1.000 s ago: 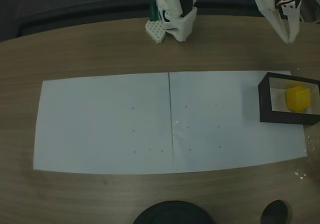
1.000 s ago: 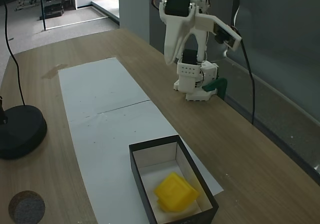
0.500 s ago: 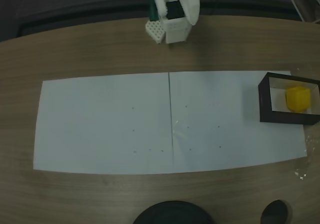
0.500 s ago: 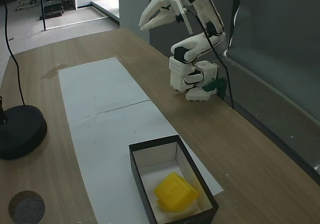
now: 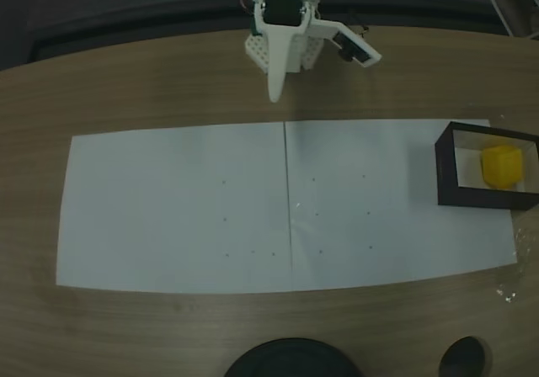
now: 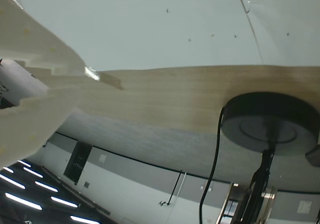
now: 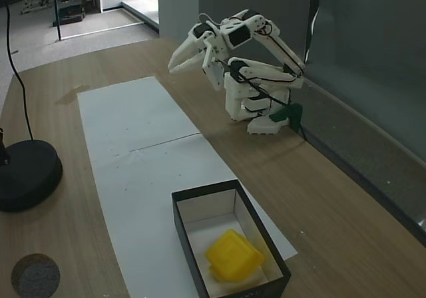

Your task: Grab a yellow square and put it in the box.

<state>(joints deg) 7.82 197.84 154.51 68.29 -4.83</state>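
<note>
- Since end effector (image 7: 178, 62) hangs empty near the arm's base, fingers closed, risk looks low.
- yellow square (image 7: 233, 255) lies inside box (image 7: 206, 199), well away to its right in the top-down fixed view; a stray sweep could knock box off worktop (image 7: 346, 218).

No text, label, brand, number or sign can be read in any of the views.
</note>
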